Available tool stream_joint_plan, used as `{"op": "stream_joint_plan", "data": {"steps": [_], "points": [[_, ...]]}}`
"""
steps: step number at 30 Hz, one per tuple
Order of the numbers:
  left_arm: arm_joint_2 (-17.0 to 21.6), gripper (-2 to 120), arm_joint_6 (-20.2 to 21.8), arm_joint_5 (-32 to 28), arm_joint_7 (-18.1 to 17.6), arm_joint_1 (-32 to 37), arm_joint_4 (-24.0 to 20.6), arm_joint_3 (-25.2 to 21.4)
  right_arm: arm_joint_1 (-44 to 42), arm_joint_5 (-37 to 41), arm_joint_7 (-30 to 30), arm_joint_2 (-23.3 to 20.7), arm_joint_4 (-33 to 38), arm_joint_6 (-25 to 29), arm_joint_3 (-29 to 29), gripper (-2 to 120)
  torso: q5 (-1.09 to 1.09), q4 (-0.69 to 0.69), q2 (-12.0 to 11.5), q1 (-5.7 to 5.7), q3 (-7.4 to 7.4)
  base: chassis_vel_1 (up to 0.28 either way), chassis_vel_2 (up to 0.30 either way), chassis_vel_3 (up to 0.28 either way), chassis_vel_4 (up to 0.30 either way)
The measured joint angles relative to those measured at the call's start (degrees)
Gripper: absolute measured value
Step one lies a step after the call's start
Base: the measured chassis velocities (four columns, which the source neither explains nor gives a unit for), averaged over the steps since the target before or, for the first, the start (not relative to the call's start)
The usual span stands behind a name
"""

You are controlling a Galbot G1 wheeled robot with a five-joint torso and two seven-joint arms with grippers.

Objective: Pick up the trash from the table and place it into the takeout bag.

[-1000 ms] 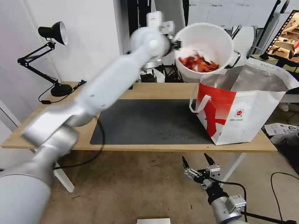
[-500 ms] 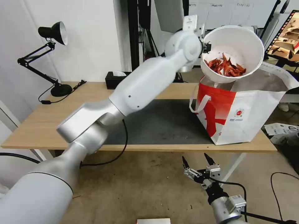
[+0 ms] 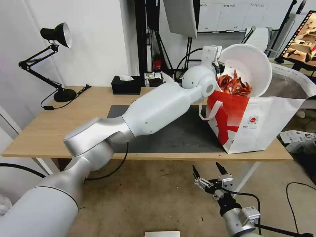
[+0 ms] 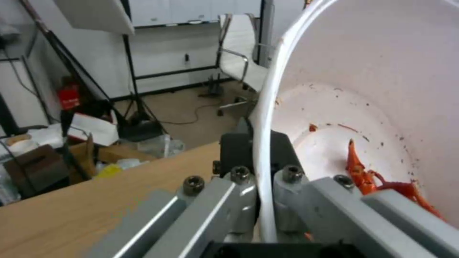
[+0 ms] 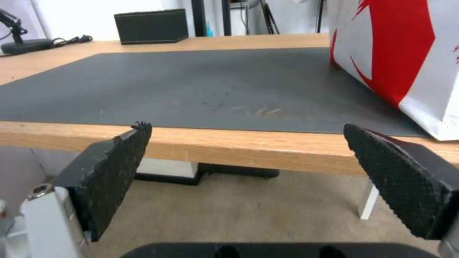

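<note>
Table (image 3: 39,131) (mat (image 3: 158,131), bag (image 3: 263,121), lamp (image 3: 56,65))

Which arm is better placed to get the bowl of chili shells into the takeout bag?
The left. The left gripper is clamped on the rim of the white bowl, tilted over the takeout bag. The right gripper hangs open below the table edge.

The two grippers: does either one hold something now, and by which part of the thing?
The left gripper holds the white bowl by its rim, tilted over the takeout bag. The right gripper holds nothing.
</note>
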Motion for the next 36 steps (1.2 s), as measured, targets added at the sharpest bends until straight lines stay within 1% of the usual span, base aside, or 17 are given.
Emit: {"op": "stream_joint_plan", "data": {"steps": [6,16,18,19,20,22,24,27,28,29,30,31,32,33,34,35,36], "points": [[0.0,0,2.3,-3.9,0.9,0.0,-0.8,0.8,0.0,0.0,0.0,0.0,0.0,0.0,0.0,100,0.0,0.0,0.0,0.0,0.0,0.0,0.0,0.0,0.0],[0.1,0,3.1,-4.4,1.9,1.2,0.0,2.0,0.0,0.0,0.0,0.0,0.0,0.0,0.0,100,0.0,0.0,0.0,0.0,0.0,0.0,0.0,0.0,0.0],[0.1,6,3.5,-4.5,2.8,1.2,0.0,2.3,0.0,0.0,0.0,0.0,0.0,0.0,0.0,100,0.0,0.0,0.0,0.0,0.0,0.0,0.0,0.0,0.0],[0.1,13,3.8,-4.6,3.1,1.2,0.1,2.7,0.0,0.0,0.0,0.0,0.0,0.0,0.0,100,0.0,0.0,0.0,0.0,0.0,0.0,0.0,0.0,0.0],[0.1,13,3.8,-4.6,3.1,1.2,0.1,2.7,0.0,0.0,0.0,0.0,0.0,0.0,0.0,100,0.0,0.0,0.0,0.0,0.0,0.0,0.0,0.0,0.0],[0.1,24,3.9,-4.9,3.2,1.4,0.0,3.1,0.0,0.0,0.0,0.0,0.0,0.0,0.0,100,0.0,0.0,0.0,0.0,0.0,0.0,0.0,0.0,0.0],[0.1,27,4.1,-5.3,3.2,1.5,-0.2,3.2,0.0,0.0,0.0,0.0,0.0,0.0,0.0,100,0.0,0.0,0.0,0.0,0.0,0.0,0.0,0.0,0.0],[0.1,41,4.3,-6.2,2.4,2.0,-0.9,3.1,0.0,0.0,0.0,0.0,0.0,0.0,0.0,100,0.0,-0.01,0.0,0.0,0.0,0.0,0.0,0.0,0.0],[0.1,41,4.3,-6.2,2.4,2.0,-0.9,3.1,0.0,0.0,0.0,0.0,0.0,0.0,0.0,100,0.0,-0.01,0.0,0.0,0.0,0.0,0.0,0.0,0.0],[0.2,47,4.4,-6.3,1.6,2.2,-1.2,2.7,0.0,0.0,0.0,0.0,0.0,0.0,0.0,100,0.0,-0.01,0.0,0.0,0.0,0.0,0.0,0.0,0.0],[0.2,49,4.4,-6.3,1.4,2.2,-1.4,2.5,0.0,0.0,0.0,0.0,0.0,0.0,0.0,100,0.0,-0.01,0.0,0.0,0.0,0.0,0.0,0.0,0.0],[0.8,55,4.4,-6.4,0.7,2.4,-2.5,1.9,0.0,0.0,0.0,0.0,0.0,0.0,0.0,100,0.0,-0.01,0.0,0.0,0.0,0.0,0.0,0.0,0.0],[0.8,55,4.4,-6.4,0.7,2.4,-2.5,1.9,0.0,0.0,0.0,0.0,0.0,0.0,0.0,100,0.0,-0.01,0.0,0.0,0.0,0.0,0.0,0.0,0.0],[1.6,62,4.4,-6.4,0.3,2.5,-3.7,1.7,0.0,0.0,0.0,0.0,0.0,0.0,0.0,100,0.0,-0.01,0.0,0.0,0.0,0.0,0.0,0.0,0.0],[2.1,64,4.4,-6.4,0.2,2.5,-4.5,1.6,0.0,0.0,0.0,0.0,0.0,0.0,0.0,100,0.0,-0.01,0.0,0.0,0.0,0.0,0.0,0.0,0.0],[3.9,71,4.3,-6.4,-0.2,2.6,-7.0,1.3,0.0,0.0,0.0,0.0,0.0,0.0,0.0,100,-0.01,-0.02,0.0,0.0,0.0,0.0,0.0,0.0,0.0],[3.9,71,4.3,-6.4,-0.2,2.6,-7.0,1.3,0.0,0.0,0.0,0.0,0.0,0.0,0.0,100,-0.01,-0.02,0.0,0.0,0.0,0.0,0.0,0.0,0.0]]}}
